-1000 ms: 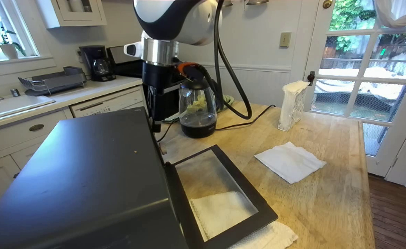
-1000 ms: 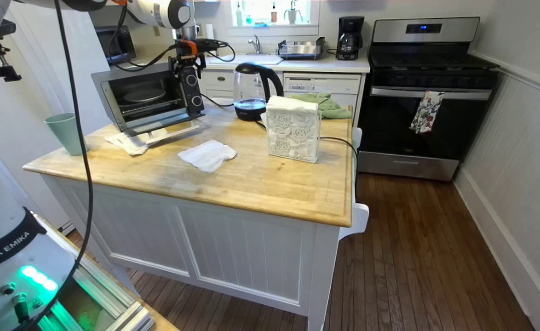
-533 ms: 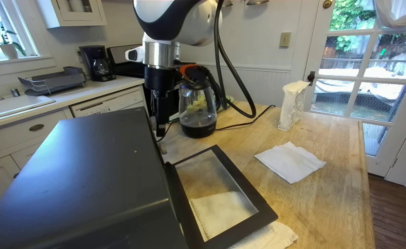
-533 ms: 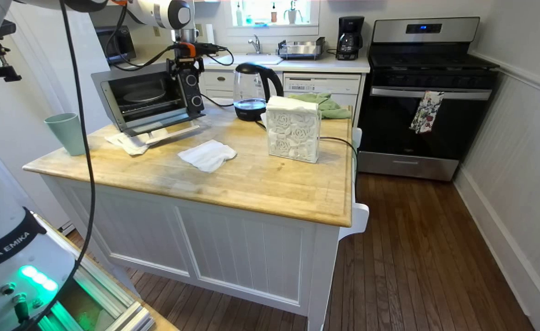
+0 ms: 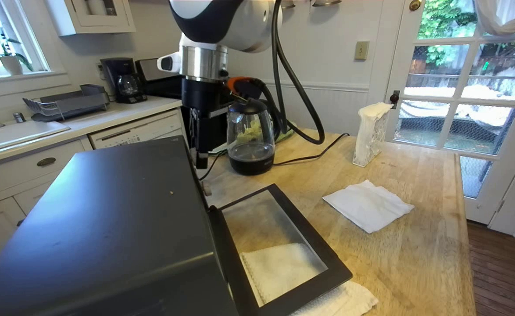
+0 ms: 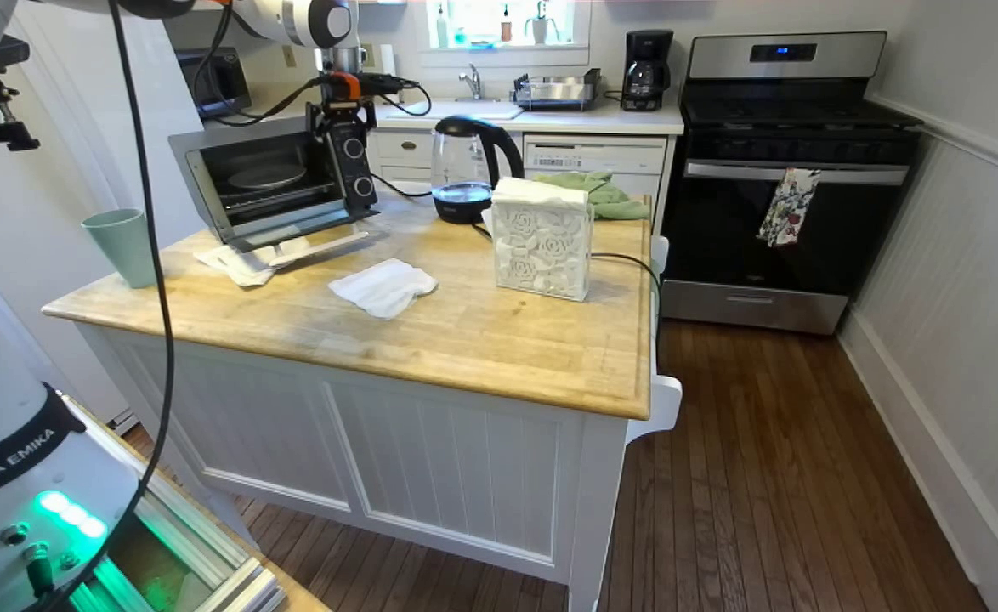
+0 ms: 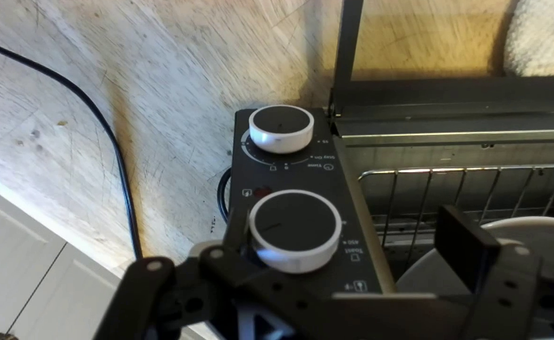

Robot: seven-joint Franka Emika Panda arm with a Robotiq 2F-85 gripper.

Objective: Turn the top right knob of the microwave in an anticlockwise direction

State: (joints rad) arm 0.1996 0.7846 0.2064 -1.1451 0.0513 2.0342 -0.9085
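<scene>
- Gripper [image 7: 352,231]: jaws wide apart, gripping nothing.
- Top knob [image 7: 296,222]: between the fingers [image 7: 465,245], close to one; whether touching, I can't tell.
- Toaster oven [image 5: 121,228]: on the table [image 5: 433,254], door [image 5: 279,232] lowered.
- Kettle [image 6: 462,202]: near the toaster oven's knob side.

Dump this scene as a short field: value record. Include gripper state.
appliance: large dark grey boxy toaster oven, on pale wooden countertop
door: black-framed glass-window door, lowered open
target: upper of two visible knobs, round black-faced knob with pale rim
gripper: black two-finger gripper, open, close to the knob; contact unclear
inside: round plate with pale rim
beside: clear glass kettle with black base
also on countertop: tapered pale green cup, white paper napkin
</scene>
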